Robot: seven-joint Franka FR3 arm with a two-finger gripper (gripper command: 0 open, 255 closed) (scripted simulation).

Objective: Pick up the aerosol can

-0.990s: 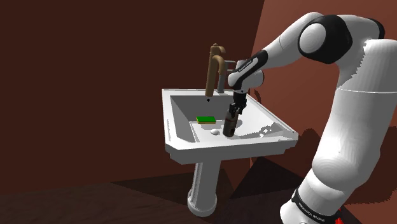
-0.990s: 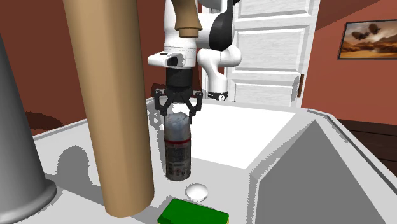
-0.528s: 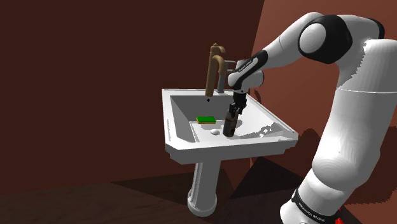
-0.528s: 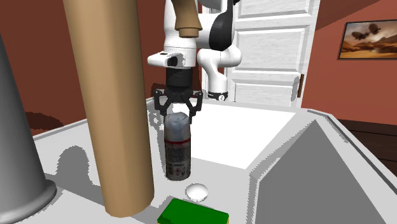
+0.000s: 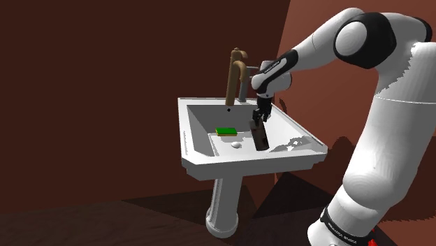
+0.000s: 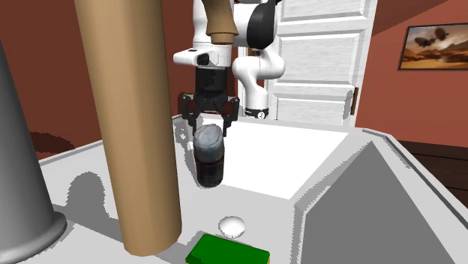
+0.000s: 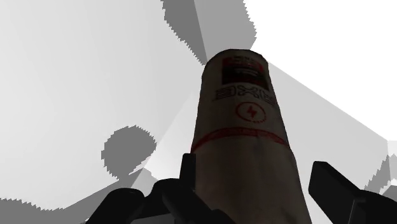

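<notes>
The aerosol can (image 5: 260, 136) is held over the basin of a white pedestal sink (image 5: 202, 157), near the sink's middle. It is tilted, with its base swung away from the claw (image 5: 259, 116). The claw is at the can's upper part, and the pale top end is not covered by the black fingers.

In the second exterior view the can (image 6: 210, 157) is seen foreshortened under the claw (image 6: 210, 129), and its label cannot be read. Its lower end appears to hang above the sink's floor, though the gap itself is hard to judge. In the wrist view the can (image 7: 245, 140) is shown lengthwise, with red and dark label markings too coarse to be read. One finger (image 7: 188, 175) is pressed against the can's side. A thin strip of the sink is seen between the other finger (image 7: 343, 188) and the can, and the contact point is cut off by the picture's edge. A round shadow is cast on the sink's floor apart from the can.

A green sponge (image 5: 226, 131) and a small white round stopper (image 5: 237, 145) lie on the sink's floor. A brown faucet (image 5: 235, 77) rises from the sink's back rim. In the second exterior view its column (image 6: 127, 112) is cut off at the top and hides part of the sink (image 6: 375, 187). A grey column (image 6: 19, 165) at the sink's corner is only partly shown, and what it is cannot be told.
</notes>
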